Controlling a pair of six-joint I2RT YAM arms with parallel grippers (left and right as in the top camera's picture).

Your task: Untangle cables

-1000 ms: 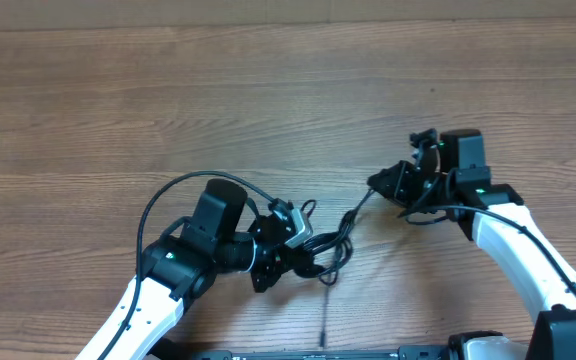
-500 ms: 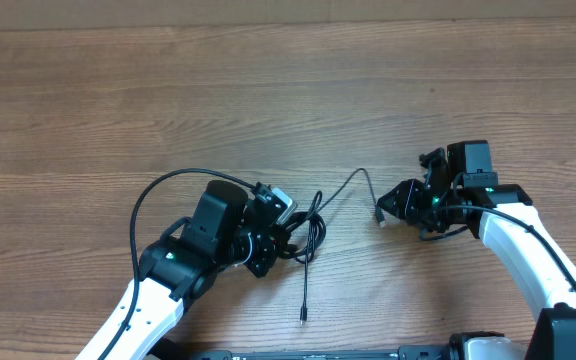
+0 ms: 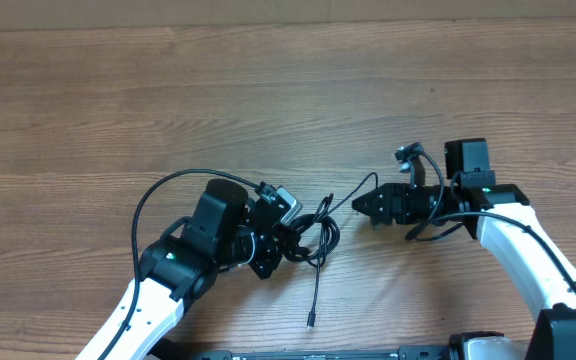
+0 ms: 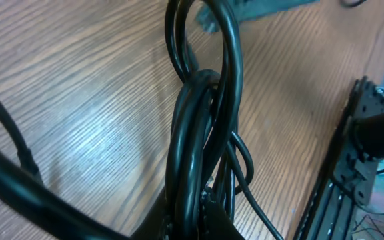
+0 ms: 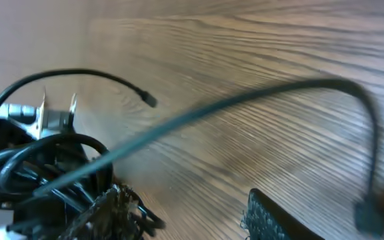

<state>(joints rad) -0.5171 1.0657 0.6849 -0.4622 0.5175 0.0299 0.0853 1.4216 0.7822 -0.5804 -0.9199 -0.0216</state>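
wooden table (image 3: 268,80): right gripper (image 3: 364,208) just opens, its plug (image 5: 367,212) now loose beside it; left gripper (image 3: 271,252) stays clamped on the cables (image 3: 313,235), one strand drawn out.

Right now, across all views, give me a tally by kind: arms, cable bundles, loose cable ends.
Arms: 2 (left arm, right arm)
Bundle: 1; the cords inside it can't be counted
Loose ends: 2
Total: 5
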